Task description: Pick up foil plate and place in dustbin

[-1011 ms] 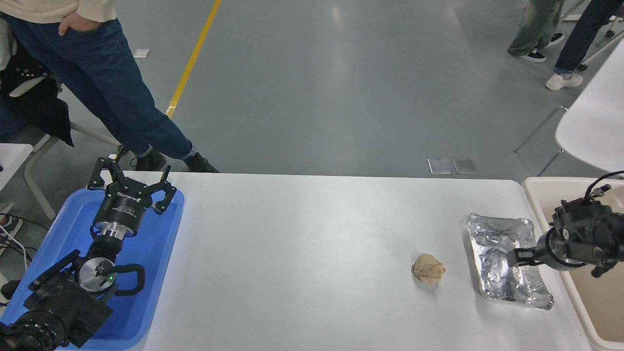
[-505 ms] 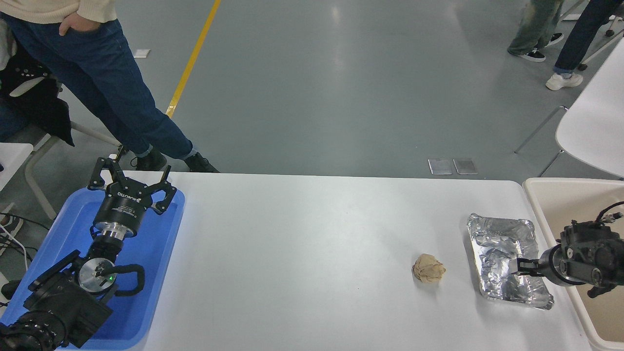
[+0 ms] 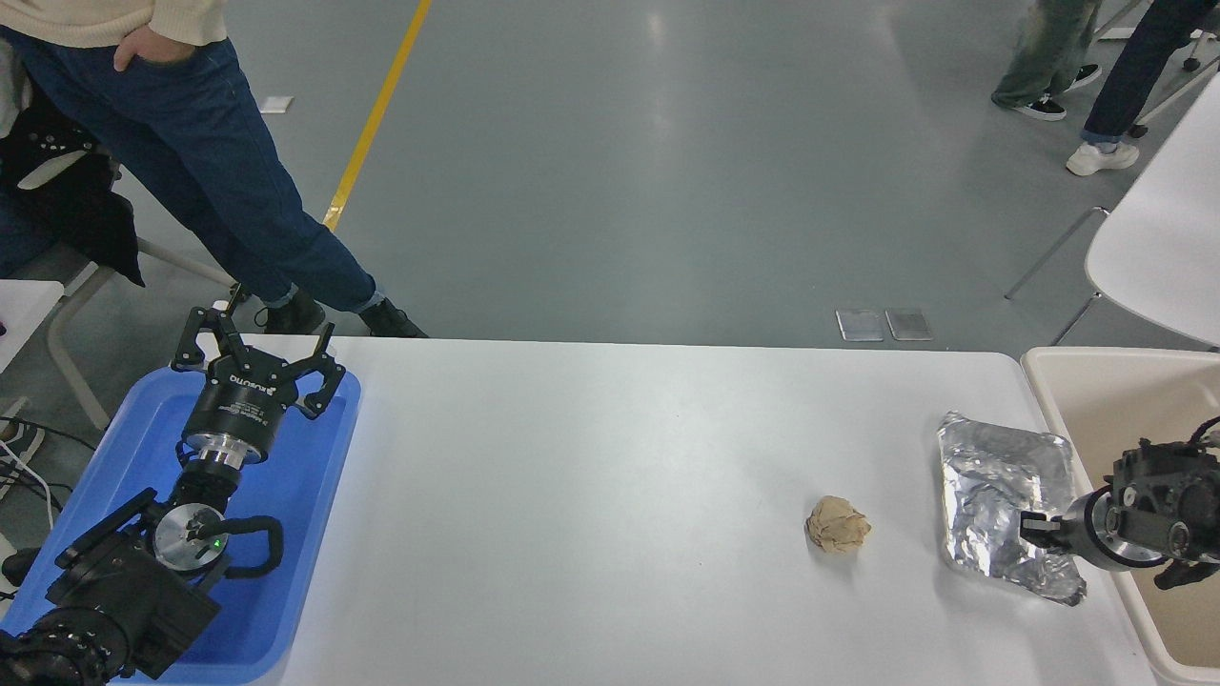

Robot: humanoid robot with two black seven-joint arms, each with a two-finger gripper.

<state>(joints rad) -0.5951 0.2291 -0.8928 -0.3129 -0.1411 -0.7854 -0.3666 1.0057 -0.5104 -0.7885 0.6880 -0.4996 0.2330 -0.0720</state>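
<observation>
The foil plate (image 3: 1001, 486) is a crinkled silver tray at the table's right end, close to the dustbin (image 3: 1047, 381), the big cream-beige bin just past the table's right edge. My right gripper (image 3: 1031, 527) comes in from the right over the bin's rim. It is shut on the plate's near right rim, and the plate sits tilted, its right side raised off the table. My left gripper (image 3: 255, 360) is parked open over the blue tray at the lower left.
A small crumpled brown paper ball (image 3: 837, 524) lies left of the foil plate. A blue plastic tray (image 3: 315, 495) sits at the table's left end. A person (image 3: 219, 162) stands at the far left; other legs show at the top right. A white chair (image 3: 1163, 248) stands behind the bin.
My right gripper has pulled back to the right and towards me. The foil plate has slid right with it and tipped up on its right side. The left arm has not moved.
</observation>
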